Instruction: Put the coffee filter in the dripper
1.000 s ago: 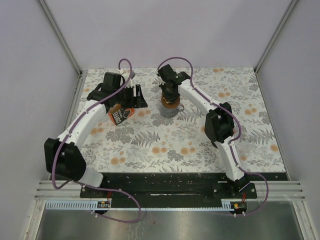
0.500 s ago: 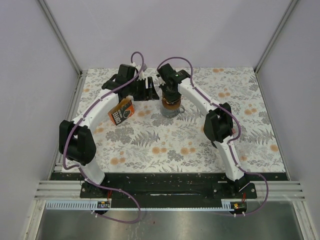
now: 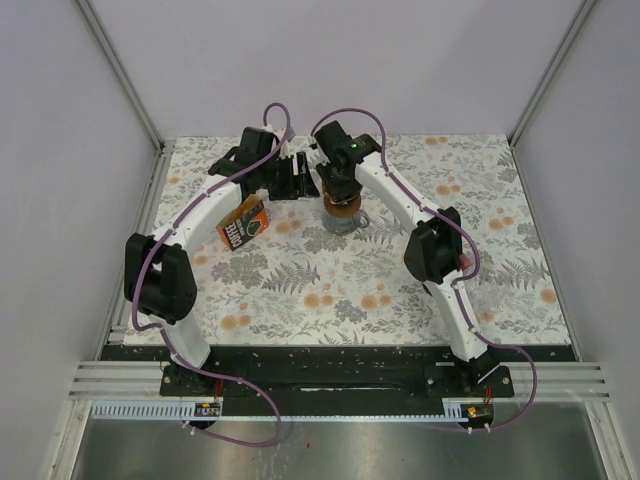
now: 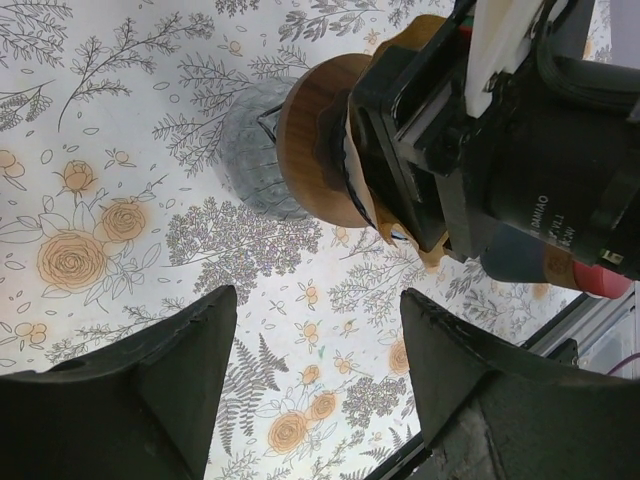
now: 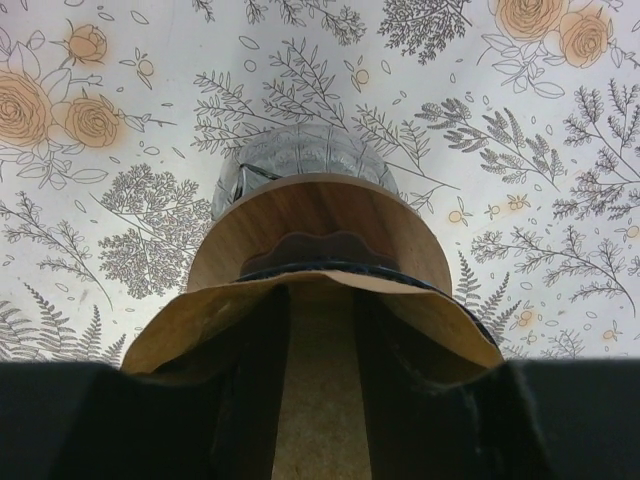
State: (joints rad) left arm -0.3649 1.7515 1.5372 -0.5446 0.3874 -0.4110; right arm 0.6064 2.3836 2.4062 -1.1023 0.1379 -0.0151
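Brown paper filter (image 5: pixel 180 330) lies between the jaws of your right gripper (image 5: pixel 322 300), the wooden dripper (image 5: pixel 320 215) at their twelve o'clock; whether they pinch it, you cannot tell. Your left gripper (image 4: pixel 318 300) gapes empty.

My fingers (image 5: pixel 255 400) stand parted over the brown coffee filter (image 5: pixel 180 330), which sits in the wood-collared dripper (image 5: pixel 315 215) on floral cloth (image 5: pixel 100 200).

Left end effector (image 4: pixel 318 298) agape, empty

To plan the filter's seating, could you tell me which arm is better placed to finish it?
Right: its gripper sits directly over the dripper, at the filter; the left gripper hovers beside, empty.
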